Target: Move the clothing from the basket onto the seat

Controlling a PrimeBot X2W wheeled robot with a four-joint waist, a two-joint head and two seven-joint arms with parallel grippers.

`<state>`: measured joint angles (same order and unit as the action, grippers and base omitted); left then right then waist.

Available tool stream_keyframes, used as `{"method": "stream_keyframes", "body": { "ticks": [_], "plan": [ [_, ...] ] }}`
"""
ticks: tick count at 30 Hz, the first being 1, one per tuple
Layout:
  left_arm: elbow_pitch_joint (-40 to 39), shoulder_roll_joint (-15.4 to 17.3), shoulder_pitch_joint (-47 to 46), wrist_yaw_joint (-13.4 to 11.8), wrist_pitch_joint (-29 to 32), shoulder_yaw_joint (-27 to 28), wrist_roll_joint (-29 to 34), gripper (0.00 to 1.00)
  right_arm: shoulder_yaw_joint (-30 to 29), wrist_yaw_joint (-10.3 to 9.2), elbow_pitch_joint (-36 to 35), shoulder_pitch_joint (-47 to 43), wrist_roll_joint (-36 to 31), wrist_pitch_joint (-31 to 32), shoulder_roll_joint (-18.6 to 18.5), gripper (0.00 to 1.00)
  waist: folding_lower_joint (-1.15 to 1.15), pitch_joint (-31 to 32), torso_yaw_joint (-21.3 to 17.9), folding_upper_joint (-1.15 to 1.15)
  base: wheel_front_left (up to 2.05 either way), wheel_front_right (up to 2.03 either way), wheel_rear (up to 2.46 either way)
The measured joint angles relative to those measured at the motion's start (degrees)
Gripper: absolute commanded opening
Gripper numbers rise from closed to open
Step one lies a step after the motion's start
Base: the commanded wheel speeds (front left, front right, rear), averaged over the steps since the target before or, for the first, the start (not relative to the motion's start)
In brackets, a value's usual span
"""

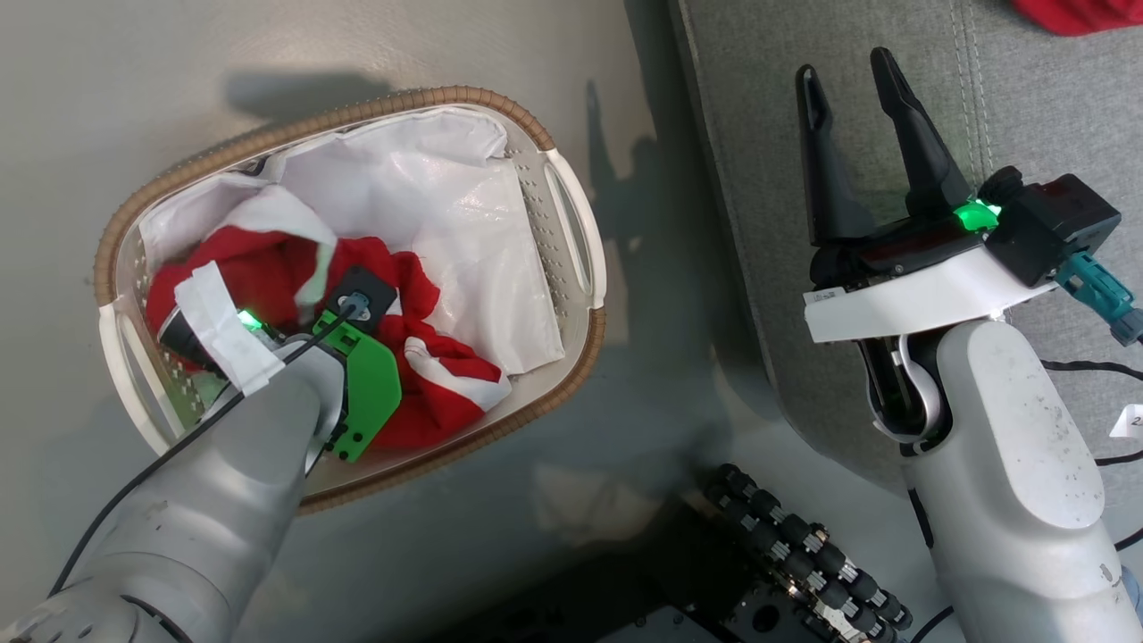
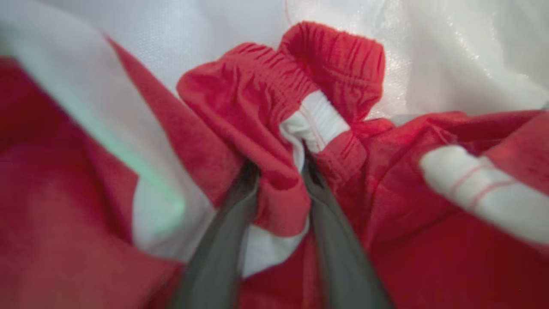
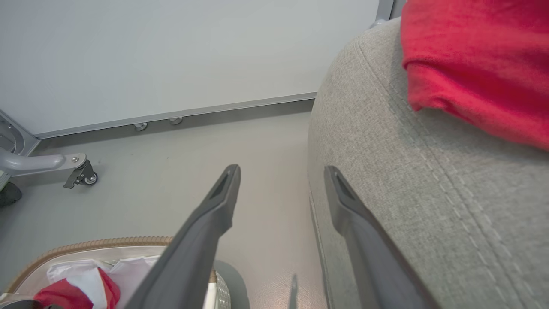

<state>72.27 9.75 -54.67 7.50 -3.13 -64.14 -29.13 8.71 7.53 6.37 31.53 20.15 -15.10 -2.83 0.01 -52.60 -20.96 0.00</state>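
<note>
Crumpled red clothing with white trim (image 1: 429,393) lies in the white basket (image 1: 571,205) on its white cloth liner (image 1: 446,196). My left arm reaches down into the basket. In the left wrist view, my left gripper (image 2: 281,169) is closing on a bunched fold of the red clothing (image 2: 257,98), and the fabric covers its fingertips. My right gripper (image 1: 846,76) hangs open and empty over the left edge of the grey seat (image 1: 893,357). Another red garment (image 1: 1080,13) lies on the seat at the far right, also seen as the red garment (image 3: 472,64) in the right wrist view.
The basket stands on a grey floor (image 1: 134,89) just left of the seat. A black roller wheel of my base (image 1: 795,554) sits below, between basket and seat. A wheeled metal leg (image 3: 81,171) stands by the far wall. Cables (image 1: 1089,366) trail on the seat.
</note>
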Motion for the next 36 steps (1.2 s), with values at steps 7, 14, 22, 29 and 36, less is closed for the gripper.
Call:
{"method": "stream_keyframes", "body": {
  "ticks": [7, 14, 22, 29, 36],
  "plan": [
    [-1.2, -1.6, 0.6, 0.0, -1.8, -1.5, -1.4, 0.00, -0.6, 0.00, 1.2, -0.1, -0.7, 0.0, 0.0, 1.00, 0.00, 2.1, 0.8, 0.00, 0.00, 0.00, 0.00],
    [-3.9, -3.1, 0.8, 0.0, -7.1, -3.6, -2.5, 0.00, -1.9, 0.00, 3.0, -1.0, -2.9, 0.0, 0.0, 1.00, 0.00, 5.6, 2.5, 0.00, 0.00, 0.00, 0.00],
    [-8.6, -3.1, 2.3, 0.0, -11.3, -4.1, -5.4, 0.00, -3.7, 0.00, 5.7, -4.1, -6.6, 0.0, 0.1, 1.00, 0.00, 11.9, 5.1, 0.00, 0.00, 0.00, 0.00],
    [-18.0, 0.2, 2.2, 0.0, -11.8, -2.9, -3.9, 0.00, -4.9, 0.00, 8.2, -7.8, -9.4, 0.0, 0.1, 1.00, -0.01, 19.3, 7.7, 0.00, 0.00, 0.00, 0.00],
    [-28.9, 5.1, 1.5, -0.1, -11.9, 0.7, 1.1, 0.00, -5.3, 0.00, 9.7, -11.1, -11.2, 0.0, 0.1, 1.00, -0.01, 27.1, 10.1, 0.00, 0.00, 0.00, 0.00]
  ]
}}
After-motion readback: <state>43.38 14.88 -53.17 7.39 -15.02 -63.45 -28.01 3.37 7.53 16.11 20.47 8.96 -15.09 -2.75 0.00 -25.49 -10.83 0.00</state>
